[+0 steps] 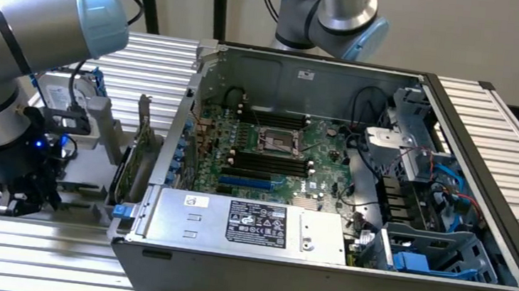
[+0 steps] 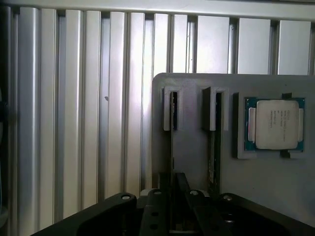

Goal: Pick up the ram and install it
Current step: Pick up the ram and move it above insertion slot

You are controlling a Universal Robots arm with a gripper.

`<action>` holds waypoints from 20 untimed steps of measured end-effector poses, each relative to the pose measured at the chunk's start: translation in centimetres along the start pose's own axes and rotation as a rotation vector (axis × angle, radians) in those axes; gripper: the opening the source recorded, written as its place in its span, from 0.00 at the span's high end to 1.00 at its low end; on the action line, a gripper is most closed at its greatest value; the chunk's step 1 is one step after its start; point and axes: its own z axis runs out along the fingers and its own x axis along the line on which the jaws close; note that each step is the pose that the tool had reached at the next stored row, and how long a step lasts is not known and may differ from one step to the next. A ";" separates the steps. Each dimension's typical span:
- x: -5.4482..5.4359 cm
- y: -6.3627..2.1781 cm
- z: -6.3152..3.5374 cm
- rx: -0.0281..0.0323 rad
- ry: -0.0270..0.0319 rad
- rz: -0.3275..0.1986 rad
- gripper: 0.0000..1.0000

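**In the grey holder beside the case: ram under the gripper, not yet out**

In 1 of the 2 narrow slots of the grey holder (image 2: 266, 187) the ram (image 2: 173, 110) stands on edge. The wrist view shows it end-on as a thin dark strip. A second stick (image 2: 215, 115) stands in the neighbouring slot, and a CPU (image 2: 274, 123) lies flat in a recess just past that. The gripper (image 2: 173, 178) is lined up with the first stick and close over it. I cannot tell whether it is closed on the board or only poised above it.

In the exterior view the gripper (image 1: 20, 201) hangs low over the slatted table (image 1: 57, 262) at that view's left, outside the open computer case (image 1: 322, 284). A green expansion card (image 1: 135, 155) stands between the two. The dark memory slots (image 1: 263, 161) on the motherboard look unfilled, so I judge the work to be at the pick-up stage.

To do this step well, the grip should sit square across the stick's 2 flat faces, near the middle of its length. It should be firm enough that the board cannot pivot. The pull should run straight along the slot walls, because any tilt is likely to bind the stick in the holder or nudge its neighbour.
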 end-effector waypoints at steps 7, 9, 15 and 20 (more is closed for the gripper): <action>0.0 0.01 0.00 0.0001 0.0000 0.000 0.87; 0.0 0.01 0.00 0.0000 0.0000 0.000 0.87; 0.0 0.02 -0.31 0.0000 0.0001 0.000 0.87; -0.1 0.03 -1.37 0.0001 -0.0001 0.000 0.87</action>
